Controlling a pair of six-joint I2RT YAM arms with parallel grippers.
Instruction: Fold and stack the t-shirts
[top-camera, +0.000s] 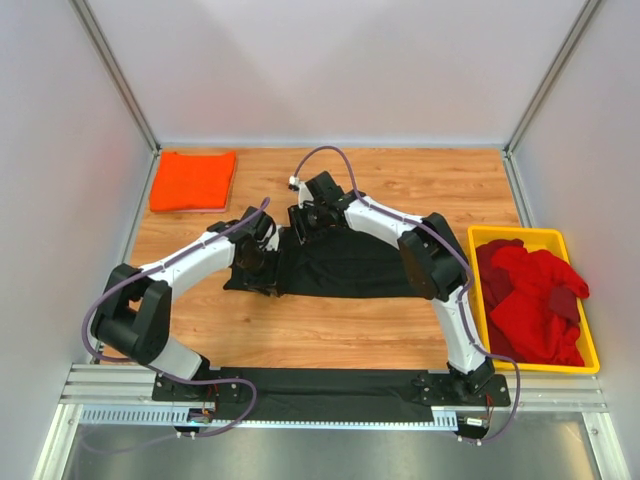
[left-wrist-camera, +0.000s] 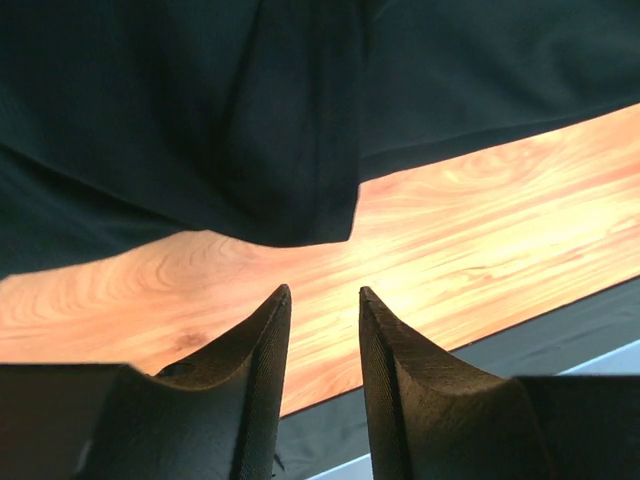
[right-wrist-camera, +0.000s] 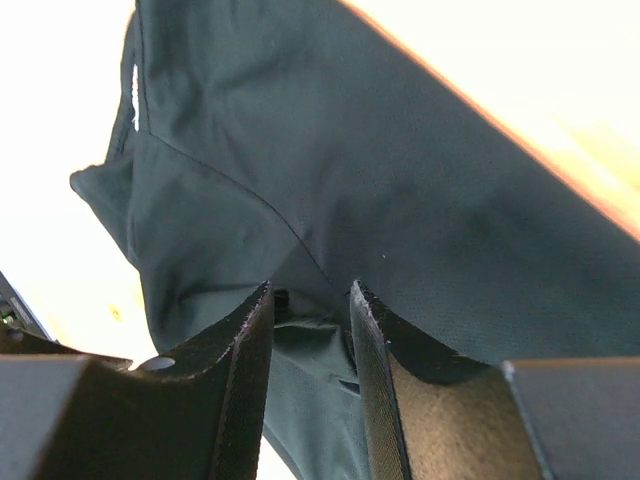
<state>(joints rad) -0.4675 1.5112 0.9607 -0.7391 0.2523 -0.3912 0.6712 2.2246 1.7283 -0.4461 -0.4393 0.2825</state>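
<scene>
Black tee (top-camera: 340, 265) lying mid-table, both arms working its 9 o'clock end.
Cloth looking light, limp, prone to bunching; best taken at hem/sleeve edges. Right gripper (right-wrist-camera: 310, 300) open over a fold of it; left gripper (left-wrist-camera: 322, 300) hovering w/ fingers parted, nothing between. Orange tee (top-camera: 193, 180) sitting folded at 11 o'clock; red tees (top-camera: 530, 295) heaped in tray (top-camera: 590, 355) at 3.

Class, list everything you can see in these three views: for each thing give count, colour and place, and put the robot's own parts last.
black t-shirt: one, black, spread flat mid-table between the arms
orange t-shirt: one, bright orange, folded, far left corner of table
red t-shirts: several, exact count unclear, red, heaped in the tray
tray: one, yellow, right edge of table
table: one, wood-grain
left gripper: fingers slightly apart, over bare wood beside the black shirt's edge, holding nothing
right gripper: fingers slightly apart, black cloth lying between them
</scene>
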